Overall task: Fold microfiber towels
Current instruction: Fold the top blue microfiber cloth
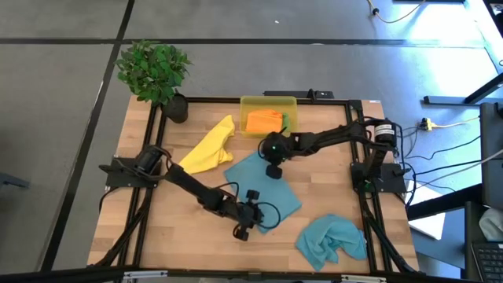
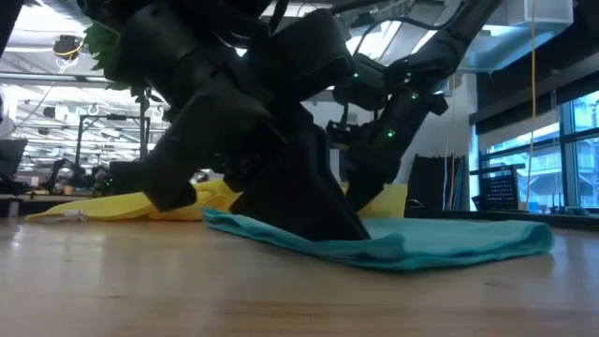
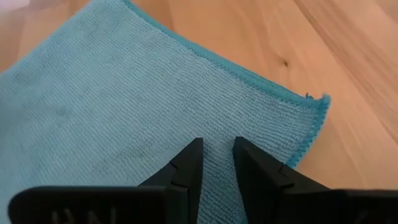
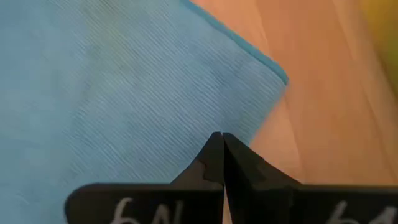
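A light teal towel (image 1: 263, 187) lies spread flat on the table's middle; it also shows in the low view (image 2: 421, 245). My left gripper (image 3: 217, 146) stands on it near its near corner (image 3: 317, 106), fingers a little apart. My right gripper (image 4: 217, 138) is shut and stands on the towel by its far corner (image 4: 280, 76). A yellow towel (image 1: 209, 146) lies at the far left. An orange towel (image 1: 263, 121) lies in the bin. A second teal towel (image 1: 332, 240) lies crumpled at the near right. The green towel shows in the bin, partly hidden. My left gripper has both fingertips (image 3: 189, 155) down on the teal towel's top, a little inside its near corner, slanting down from above. No cloth is raised between them and the towel lies flat. My right gripper has its shut fingertips (image 4: 214, 146) down on the towel's top just inside the far corner, from above. Whether any cloth is caught between them I cannot tell. The towel lies flat there.
A translucent yellow bin (image 1: 268, 104) stands at the far edge, a potted plant (image 1: 155, 71) at the far left corner. Bare wood (image 1: 165, 220) lies at the near left and between the two teal towels.
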You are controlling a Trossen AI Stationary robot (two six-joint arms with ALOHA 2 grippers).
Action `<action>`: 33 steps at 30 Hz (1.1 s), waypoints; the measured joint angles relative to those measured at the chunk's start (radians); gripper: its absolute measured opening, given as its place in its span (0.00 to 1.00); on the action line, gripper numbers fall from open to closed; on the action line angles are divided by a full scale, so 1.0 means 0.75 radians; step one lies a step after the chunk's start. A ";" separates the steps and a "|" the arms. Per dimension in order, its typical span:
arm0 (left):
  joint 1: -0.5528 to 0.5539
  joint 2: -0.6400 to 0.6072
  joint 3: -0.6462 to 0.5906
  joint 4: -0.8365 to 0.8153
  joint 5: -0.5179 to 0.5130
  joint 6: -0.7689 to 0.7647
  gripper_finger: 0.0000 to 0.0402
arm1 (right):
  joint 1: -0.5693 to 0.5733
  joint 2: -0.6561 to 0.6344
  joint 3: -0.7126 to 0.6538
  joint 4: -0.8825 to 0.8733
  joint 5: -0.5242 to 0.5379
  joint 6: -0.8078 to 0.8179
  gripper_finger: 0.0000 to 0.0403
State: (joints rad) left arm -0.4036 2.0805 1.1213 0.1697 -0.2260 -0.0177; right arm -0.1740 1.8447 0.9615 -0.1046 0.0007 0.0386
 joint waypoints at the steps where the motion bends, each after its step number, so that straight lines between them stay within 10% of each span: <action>1: -0.004 -0.002 0.000 -0.014 0.000 0.000 0.21 | 0.000 -0.006 0.000 -0.035 0.017 0.010 0.00; 33: -0.081 -0.252 -0.011 -0.752 0.156 0.134 0.19 | 0.334 -0.089 0.000 -0.434 0.122 0.707 0.03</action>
State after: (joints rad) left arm -0.4641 1.8914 1.1131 -0.3941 -0.1092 0.0826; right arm 0.0766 1.7781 0.9615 -0.4303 0.0924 0.5689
